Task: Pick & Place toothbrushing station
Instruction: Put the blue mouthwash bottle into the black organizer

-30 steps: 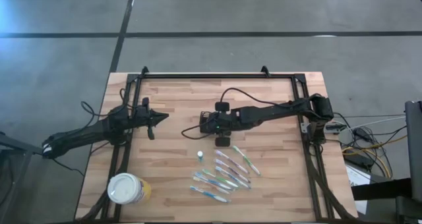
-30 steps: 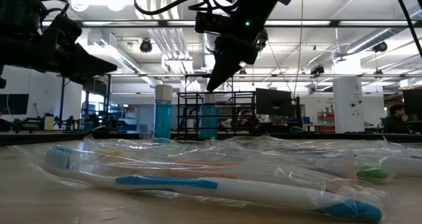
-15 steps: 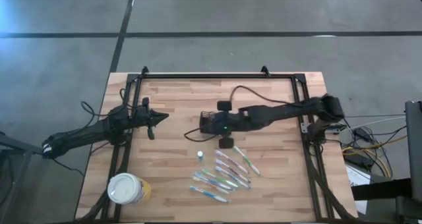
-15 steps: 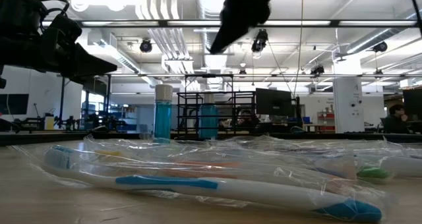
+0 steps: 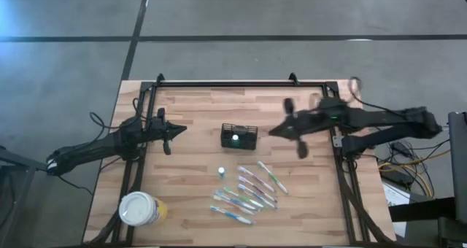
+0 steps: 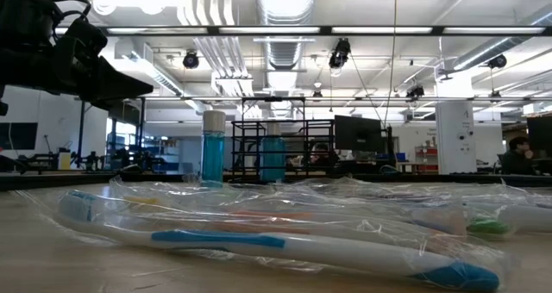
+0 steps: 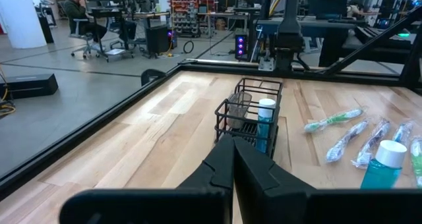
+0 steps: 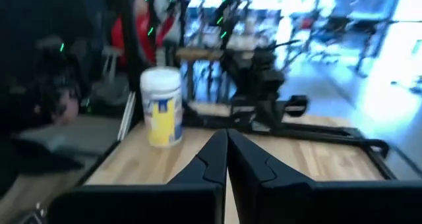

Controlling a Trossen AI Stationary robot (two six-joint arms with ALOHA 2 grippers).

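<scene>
Black mesh toothbrushing station (image 5: 238, 136) visible low, clear overhead.

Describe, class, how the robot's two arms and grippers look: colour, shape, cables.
Both arms are dark, slim and jointed, with black cables looping beside them. The left gripper and right gripper each have two black, wedge-shaped fingers tapering to a point. No markings are legible.

No text, brand, number or sign can be read in any view. The white-lidded yellow tub (image 8: 163, 107), left of centre in the right wrist view, carries a blue label, but its print is too blurred to make out.
</scene>
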